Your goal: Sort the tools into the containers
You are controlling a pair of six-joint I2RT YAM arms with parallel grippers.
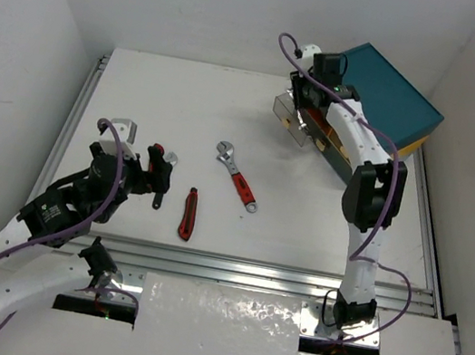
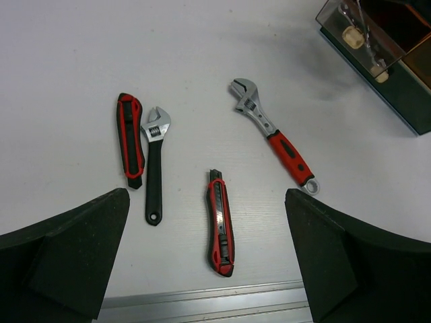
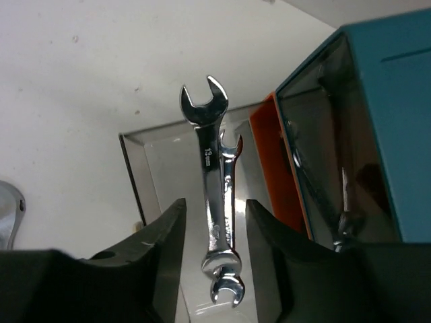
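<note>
Right gripper (image 3: 215, 208) part open over the smoky drawer (image 3: 131, 168), gripping nothing.
Shows two slim silver spanners (image 3: 209, 161) lengthwise between its fingers, a gap either side, the longer overlapping the shorter, within that open drawer of the teal-topped chest (image 1: 389, 99) at the tabletop's (image 1: 187, 95) far right corner. Shows the left gripper (image 2: 205, 202) spread wide, empty, near the left edge above a red-handled adjustable wrench (image 2: 273, 134), a black-handled adjustable wrench (image 2: 155, 168), a red-and-black utility knife (image 2: 220, 232) and a second red-and-black knife (image 2: 129, 143), all lying flat.
</note>
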